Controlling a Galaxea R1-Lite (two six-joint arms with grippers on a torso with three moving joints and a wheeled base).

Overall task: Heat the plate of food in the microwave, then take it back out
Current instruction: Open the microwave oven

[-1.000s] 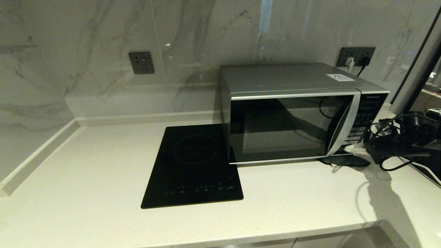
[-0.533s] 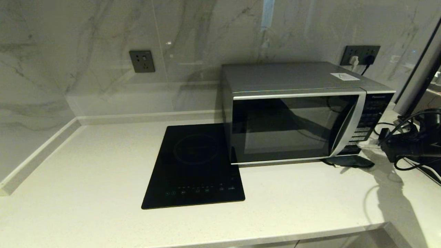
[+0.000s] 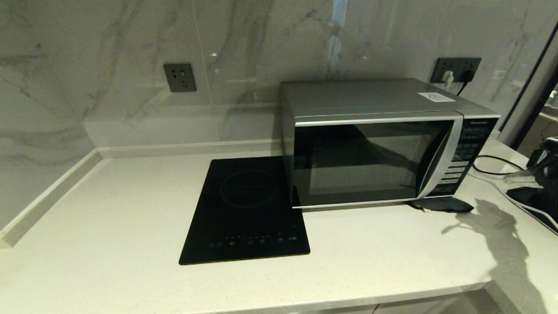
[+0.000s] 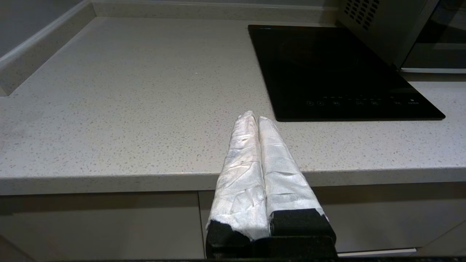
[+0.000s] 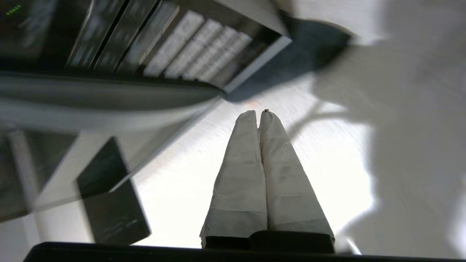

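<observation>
The silver microwave (image 3: 375,141) stands on the counter at the right, its dark glass door closed. The plate of food is out of view. My right gripper (image 5: 257,113) is shut and empty, hanging over the pale counter near the microwave's button panel (image 5: 204,47); in the head view only part of the right arm (image 3: 542,174) shows at the far right edge. My left gripper (image 4: 255,117) is shut and empty, held low at the counter's front edge, left of the hob.
A flat black induction hob (image 3: 246,209) lies left of the microwave. A dark mat (image 3: 442,204) sticks out under the microwave's right front corner. A cable (image 3: 492,168) runs across the counter at the right. Wall sockets (image 3: 179,77) sit on the marble backsplash.
My right arm has drawn back to the right, away from the microwave's button panel, and now shows only at the frame edge. The microwave door stays closed.
</observation>
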